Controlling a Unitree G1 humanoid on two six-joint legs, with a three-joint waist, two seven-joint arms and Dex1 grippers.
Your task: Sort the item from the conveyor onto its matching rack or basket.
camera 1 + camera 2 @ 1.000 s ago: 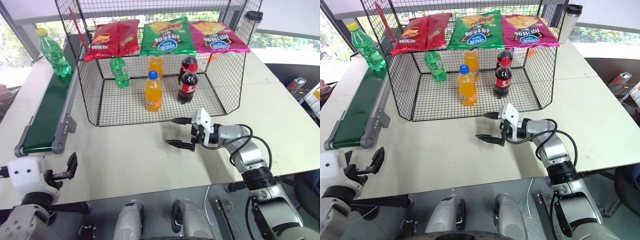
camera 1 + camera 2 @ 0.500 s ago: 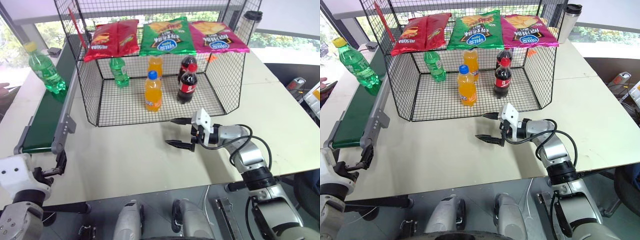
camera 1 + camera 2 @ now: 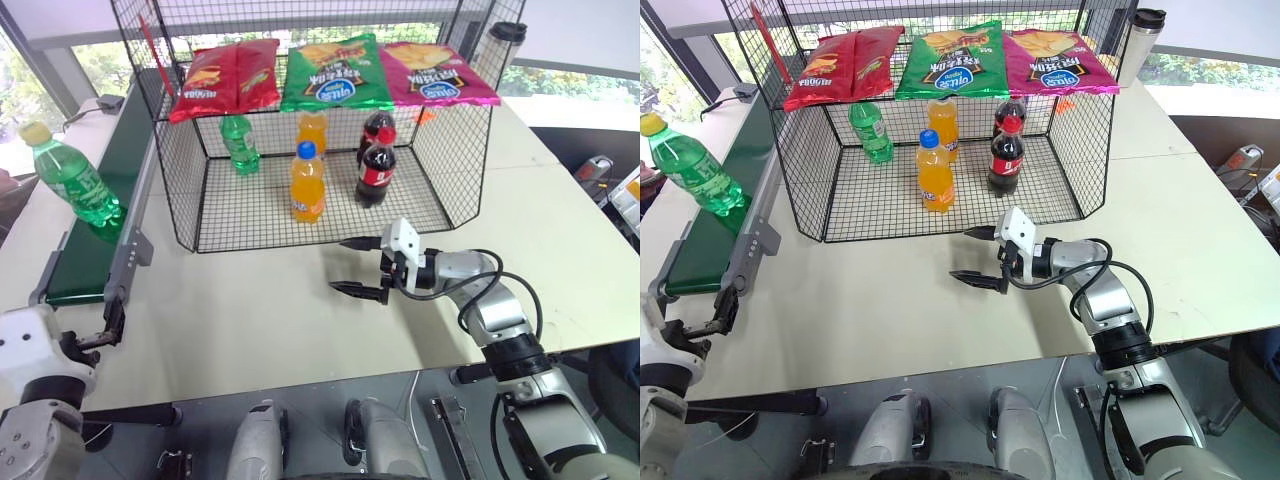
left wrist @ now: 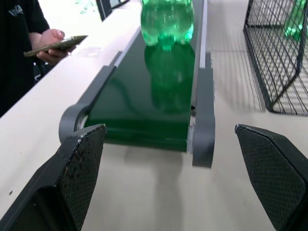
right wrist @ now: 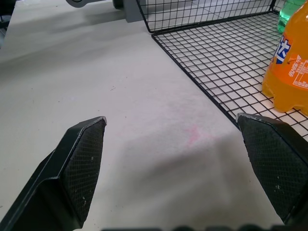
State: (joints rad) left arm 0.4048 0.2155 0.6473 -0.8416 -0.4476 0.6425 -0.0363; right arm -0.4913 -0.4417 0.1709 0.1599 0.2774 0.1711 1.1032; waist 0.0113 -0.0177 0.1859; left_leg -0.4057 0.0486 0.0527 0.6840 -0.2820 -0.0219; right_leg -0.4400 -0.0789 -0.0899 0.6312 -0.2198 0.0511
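Upright, bottle (image 3: 70, 178) stands on conveyor (image 3: 90, 258), cap up.

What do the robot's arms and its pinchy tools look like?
Each arm ends in a white, boxy block carrying a tool with two black fingers. The right tool sits on a silver-grey metal arm with black cables looping around it. The left tool has a white cube behind it. Up close, the finger pads are black with a tiny bumpy grid texture.

yellow-capped green bottle (image 3: 72, 180) upright on dark green conveyor (image 3: 88, 250) — beside black mesh cage (image 3: 170, 190)
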